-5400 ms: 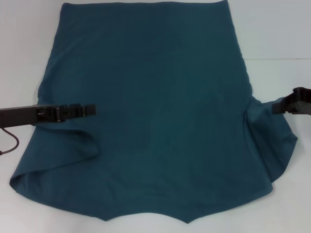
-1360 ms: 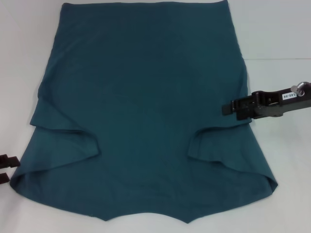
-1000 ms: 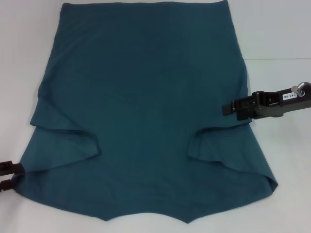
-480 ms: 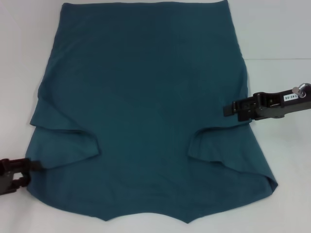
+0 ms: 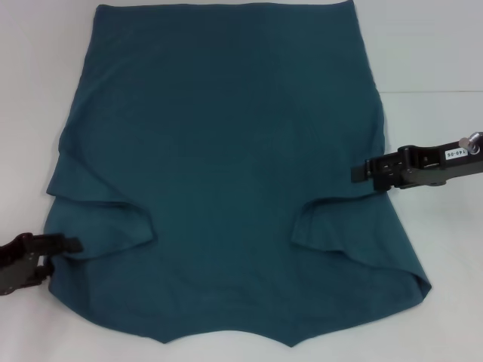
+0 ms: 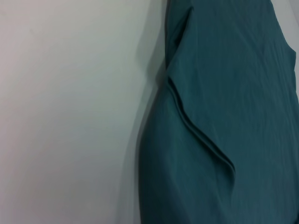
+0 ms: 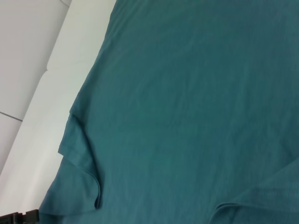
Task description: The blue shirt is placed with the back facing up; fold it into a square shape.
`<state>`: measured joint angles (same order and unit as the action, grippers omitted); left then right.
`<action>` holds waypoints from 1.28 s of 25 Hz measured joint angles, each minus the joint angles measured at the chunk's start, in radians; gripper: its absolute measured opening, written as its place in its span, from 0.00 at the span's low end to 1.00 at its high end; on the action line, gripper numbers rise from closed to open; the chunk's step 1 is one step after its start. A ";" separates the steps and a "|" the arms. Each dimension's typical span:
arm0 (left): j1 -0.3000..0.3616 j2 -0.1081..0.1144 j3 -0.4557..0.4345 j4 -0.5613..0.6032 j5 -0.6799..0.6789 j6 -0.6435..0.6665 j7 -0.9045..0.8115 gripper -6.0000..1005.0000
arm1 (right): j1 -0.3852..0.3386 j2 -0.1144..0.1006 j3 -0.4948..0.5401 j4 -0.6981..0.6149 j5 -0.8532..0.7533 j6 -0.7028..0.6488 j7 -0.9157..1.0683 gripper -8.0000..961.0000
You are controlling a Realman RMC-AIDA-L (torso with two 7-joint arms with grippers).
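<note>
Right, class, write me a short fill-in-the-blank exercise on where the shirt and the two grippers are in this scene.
1. Both sleeves of the blue shirt are folded ____ onto its body.
2. The left gripper is at the shirt's ____ edge, near the bottom corner.
3. The right gripper is at the shirt's ____ edge, above the folded sleeve.
4. The shirt lies on a ____ table.

Missing words: inward; left; right; white

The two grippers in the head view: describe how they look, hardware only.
The left gripper is dark brownish-black, blocky, with flat narrow fingers. The right gripper is black and squarish on a slim dark arm; that arm carries a small white label with dark print too small to read and a round silver fitting. No cables show.
</note>
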<state>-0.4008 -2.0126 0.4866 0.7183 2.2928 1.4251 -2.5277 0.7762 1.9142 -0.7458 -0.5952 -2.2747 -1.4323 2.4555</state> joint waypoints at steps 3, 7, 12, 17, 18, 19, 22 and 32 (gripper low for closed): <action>-0.007 0.002 0.000 -0.009 0.003 -0.010 -0.006 0.63 | -0.002 -0.003 0.013 0.000 0.000 -0.007 -0.003 0.71; -0.009 0.000 0.001 -0.006 0.003 -0.013 0.000 0.62 | -0.005 -0.008 0.040 0.000 0.001 -0.025 -0.015 0.71; -0.011 0.001 0.001 -0.005 0.003 -0.011 0.001 0.43 | -0.013 -0.013 0.056 0.000 0.001 -0.039 -0.022 0.71; -0.011 0.003 0.001 -0.004 0.003 -0.011 0.002 0.24 | -0.021 -0.018 0.057 0.000 0.001 -0.049 -0.027 0.71; -0.012 0.004 0.001 -0.004 0.002 -0.010 0.004 0.21 | -0.023 -0.019 0.057 0.000 0.001 -0.051 -0.028 0.71; -0.012 0.004 0.001 -0.003 0.000 -0.007 0.009 0.19 | -0.025 -0.021 0.057 0.000 0.002 -0.055 -0.028 0.71; -0.014 0.003 -0.005 -0.002 -0.012 0.012 0.029 0.14 | -0.037 -0.028 0.057 0.000 0.001 -0.077 -0.030 0.71; -0.019 0.007 -0.010 0.004 -0.065 0.047 0.055 0.02 | -0.106 -0.092 0.048 -0.008 -0.072 -0.204 -0.019 0.71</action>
<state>-0.4198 -2.0054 0.4769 0.7225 2.2282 1.4724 -2.4728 0.6701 1.8222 -0.6981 -0.6035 -2.3467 -1.6363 2.4370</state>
